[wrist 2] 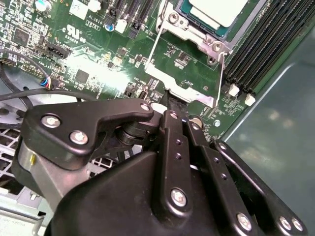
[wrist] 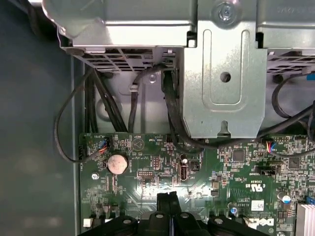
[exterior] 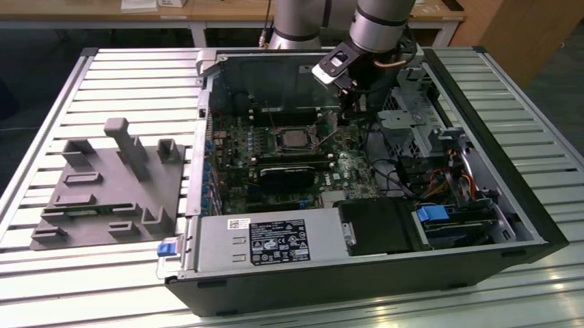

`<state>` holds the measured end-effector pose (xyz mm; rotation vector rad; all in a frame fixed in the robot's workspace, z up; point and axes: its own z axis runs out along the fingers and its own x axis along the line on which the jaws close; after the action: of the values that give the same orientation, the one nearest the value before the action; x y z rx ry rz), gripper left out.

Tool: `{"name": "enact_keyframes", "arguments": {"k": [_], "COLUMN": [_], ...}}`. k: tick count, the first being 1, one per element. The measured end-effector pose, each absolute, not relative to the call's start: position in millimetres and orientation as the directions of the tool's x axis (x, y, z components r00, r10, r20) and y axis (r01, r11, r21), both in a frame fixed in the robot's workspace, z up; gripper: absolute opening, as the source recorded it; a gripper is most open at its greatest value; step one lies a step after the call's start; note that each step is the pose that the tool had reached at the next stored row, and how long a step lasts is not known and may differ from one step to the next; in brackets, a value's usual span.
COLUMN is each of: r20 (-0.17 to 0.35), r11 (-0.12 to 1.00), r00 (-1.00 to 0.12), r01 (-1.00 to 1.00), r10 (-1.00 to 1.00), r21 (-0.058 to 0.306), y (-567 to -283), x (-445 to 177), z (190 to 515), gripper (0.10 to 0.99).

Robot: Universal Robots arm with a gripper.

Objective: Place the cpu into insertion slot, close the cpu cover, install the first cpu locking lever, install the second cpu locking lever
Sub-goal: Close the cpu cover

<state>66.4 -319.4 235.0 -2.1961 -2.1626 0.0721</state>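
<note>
Sitting in the insertion slot [exterior: 275,139], the cpu [wrist 2: 216,9] shows its dull silver top just beyond my fingertips in the second wrist view, with the cpu cover [wrist 2: 197,38] standing open beside it. A thin wire locking lever stands up at the socket's far side. My gripper [wrist 2: 172,102] has its fingers pressed together with nothing visible between them. The tips are right at the tab on the cover's near edge, though I cannot tell if they touch it. Long black memory slots [wrist 2: 266,44] lie past the socket, off to one side of the fingers. Under the gripper spreads the green motherboard [wrist: 162,167] with a coin cell [wrist: 117,163], and further off a metal drive cage [wrist: 221,88] with black cables [wrist: 133,98]. In the exterior view the arm reaches into the open computer case [exterior: 383,280]; a grey fixture [exterior: 109,184] sits well apart, outside it.
</note>
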Motion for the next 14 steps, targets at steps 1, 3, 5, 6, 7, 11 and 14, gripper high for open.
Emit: {"name": "enact_keyframes", "arguments": {"k": [1,3,5,6,7,11,14], "r20": [0.008,0.008,0.008,0.008,0.008,0.008,0.008], "r11": [-0.015,-0.015,-0.015,-0.015,-0.015,-0.015,-0.015], "r00": [0.016,0.016,0.015,0.016,0.016,0.016,0.016], "r01": [0.997,0.997,0.997,0.997,0.997,0.998,0.998], "r10": [1.000,1.000,1.000,1.000,1.000,1.000,1.000], "r21": [-0.075,-0.075,-0.074,-0.074,-0.072,-0.067,-0.062], "y": [-319,-319,-319,-319,-319,-319,-319], "x": [66,66,64,62,59,49,39], "z": [235,235,235,235,235,235,235], "gripper": [0.102,0.102,0.102,0.102,0.102,0.102,0.102]}}
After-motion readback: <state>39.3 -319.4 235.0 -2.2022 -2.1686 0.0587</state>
